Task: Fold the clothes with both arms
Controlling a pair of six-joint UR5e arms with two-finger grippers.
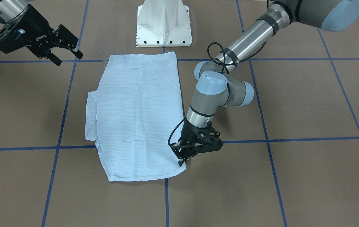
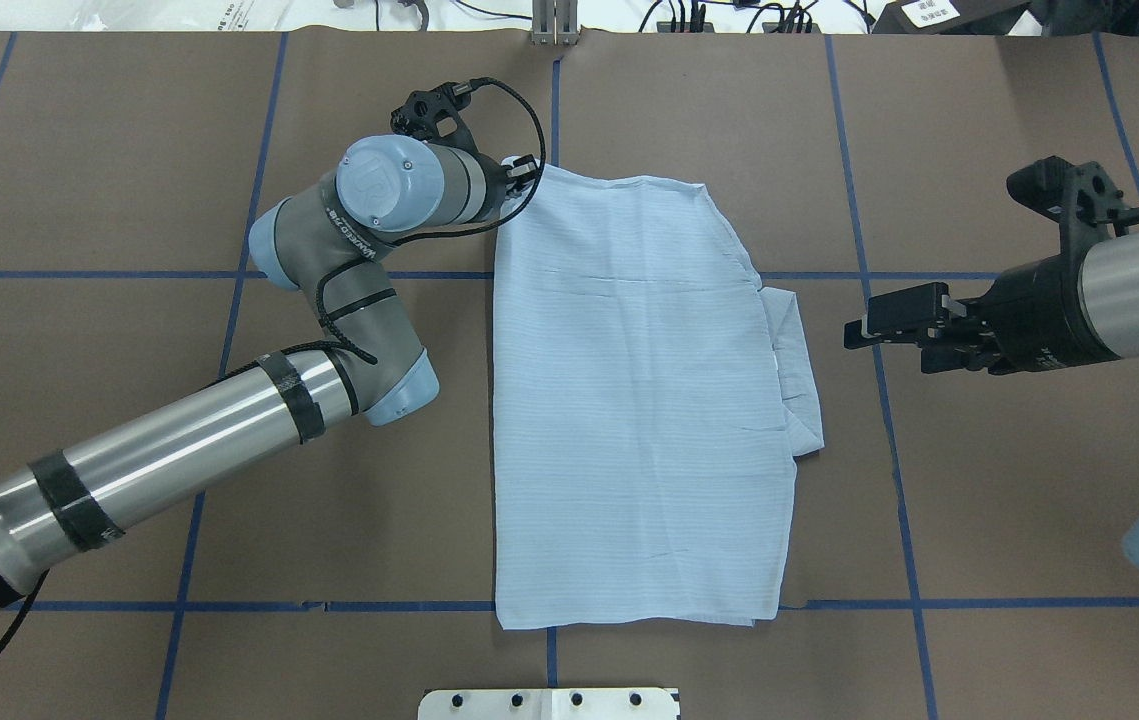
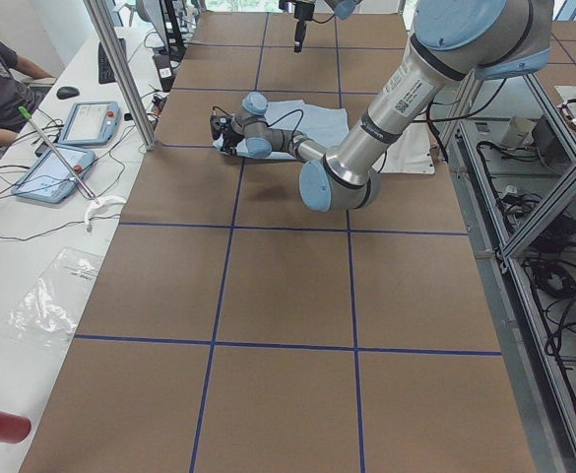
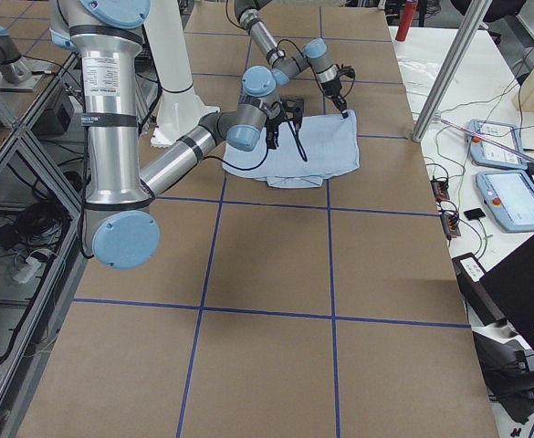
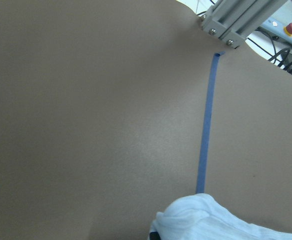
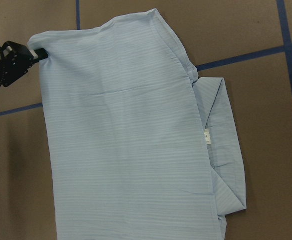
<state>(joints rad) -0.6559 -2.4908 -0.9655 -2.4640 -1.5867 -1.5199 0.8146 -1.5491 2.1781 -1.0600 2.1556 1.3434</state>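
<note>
Shirt (image 2: 629,400) lies flat mid-table (image 2: 129,150), already folded into a long rectangle. Near edge sits just ahead of the white pedestal (image 1: 163,25), far edge toward the operators' side. A folded flap (image 2: 794,380) pokes out on the robot's right side, so the package isn't tidy yet.

Left gripper (image 1: 182,160) is at the far-left corner, jaws narrow and nipped on the corner fabric. Left wrist view shows cloth bunched at the bottom of frame. My read: the corner is held so the whole shirt can be dragged flat over the table, away from the base. Left arm: forearm reaches out diagonally, elbow and wrist double back, tool points down onto the table.

Right gripper (image 2: 874,335) is spread wide, holding nothing. It hangs to the right of the shirt, apart from it, tool aimed at the flap side. Far-right corner is ungripped. It likely needs its own pinch before a two-arm lift, else the fold skews.
</note>
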